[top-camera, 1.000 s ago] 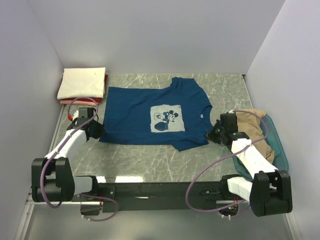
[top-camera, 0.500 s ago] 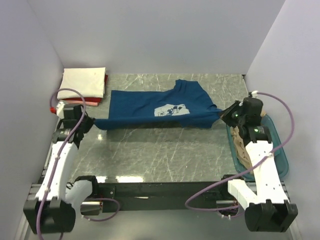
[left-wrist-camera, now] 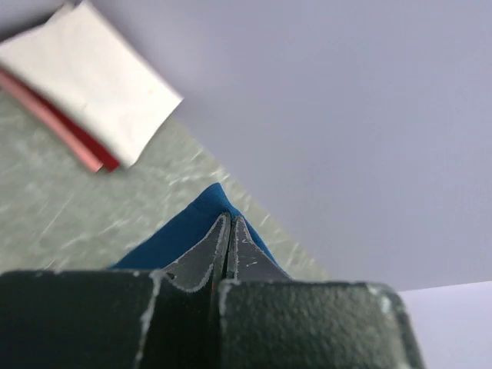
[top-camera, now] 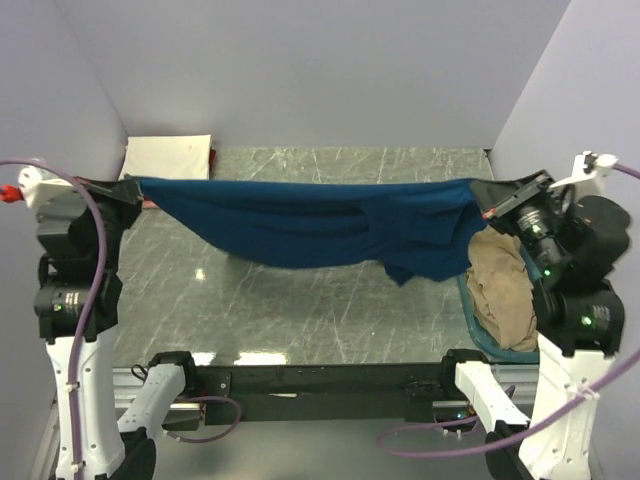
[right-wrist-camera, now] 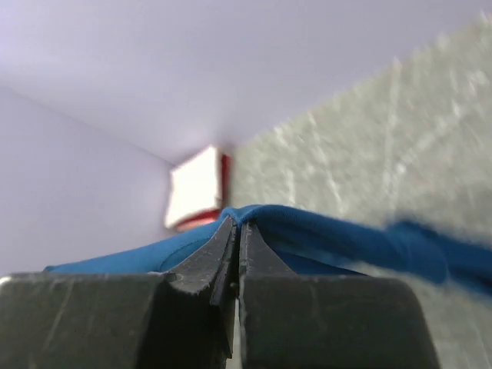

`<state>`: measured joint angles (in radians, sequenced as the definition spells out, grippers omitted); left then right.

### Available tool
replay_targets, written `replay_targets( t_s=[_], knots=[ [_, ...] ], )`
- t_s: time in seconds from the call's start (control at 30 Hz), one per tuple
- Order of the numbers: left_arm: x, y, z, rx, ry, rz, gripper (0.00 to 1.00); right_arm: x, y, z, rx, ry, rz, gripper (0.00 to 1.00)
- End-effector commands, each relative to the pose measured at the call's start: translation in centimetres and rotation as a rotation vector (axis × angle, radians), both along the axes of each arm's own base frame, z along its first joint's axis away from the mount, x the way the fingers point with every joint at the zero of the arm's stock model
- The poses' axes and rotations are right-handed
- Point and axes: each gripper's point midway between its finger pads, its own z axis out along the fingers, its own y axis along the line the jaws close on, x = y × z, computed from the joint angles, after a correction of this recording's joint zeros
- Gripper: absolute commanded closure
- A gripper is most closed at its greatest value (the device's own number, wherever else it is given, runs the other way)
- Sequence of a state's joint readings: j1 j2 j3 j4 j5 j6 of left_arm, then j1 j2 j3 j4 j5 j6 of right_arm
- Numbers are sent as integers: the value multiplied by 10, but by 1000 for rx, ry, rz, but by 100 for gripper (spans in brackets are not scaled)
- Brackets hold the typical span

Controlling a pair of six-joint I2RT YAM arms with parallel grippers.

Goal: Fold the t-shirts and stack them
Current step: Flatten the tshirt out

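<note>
Both ends of the blue t-shirt are clamped by the left gripper and right gripper. It sags above the table. Either thin pinch may slip, dropping it crumpled.

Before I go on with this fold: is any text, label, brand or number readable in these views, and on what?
None can be read in any view.
The blue shirt, hanging between the left hand and the right hand: no print or label faces a camera.
The folded cream shirt, tan shirt and tub: no lettering shows.
</note>
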<state>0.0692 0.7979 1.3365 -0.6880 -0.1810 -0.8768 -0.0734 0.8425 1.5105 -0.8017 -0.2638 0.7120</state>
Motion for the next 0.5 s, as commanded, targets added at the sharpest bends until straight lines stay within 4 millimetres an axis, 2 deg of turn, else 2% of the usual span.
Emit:
replay_targets(
  t_s=[0.0,0.07,0.13,0.17,0.2,0.23,0.27,0.3,0.33,0.37,0.4,0.43,0.47],
  knots=[
    [4,6,43,31,-86,22,100,-7,2,42,31,-90,0,100],
    [10,6,70,31,-157,18,100,0,1,63,34,-141,-1,100],
    [29,5,79,27,-181,10,100,16,0,70,43,-155,-4,100],
    [35,5,94,23,-233,7,100,22,-1,81,47,-190,-2,100],
    [52,5,92,23,-222,-2,100,29,0,85,50,-200,3,100],
    [60,5,98,25,-240,-7,99,45,-1,83,59,-187,7,100],
    [69,6,102,21,-252,-8,100,53,-1,92,62,-226,12,100],
    [93,8,99,17,-250,-11,100,61,1,95,76,-237,25,100],
    [102,6,108,16,-275,-29,100,78,1,90,85,-223,29,100],
    [130,10,96,6,-245,-32,100,88,1,100,89,-268,37,100],
    [143,11,103,5,-270,-42,100,96,4,102,104,-276,56,100],
    [150,9,120,7,-309,-62,100,116,4,100,112,-269,65,100],
    [180,16,105,-7,-272,-62,100,125,5,110,115,-306,79,100]
  ],
)
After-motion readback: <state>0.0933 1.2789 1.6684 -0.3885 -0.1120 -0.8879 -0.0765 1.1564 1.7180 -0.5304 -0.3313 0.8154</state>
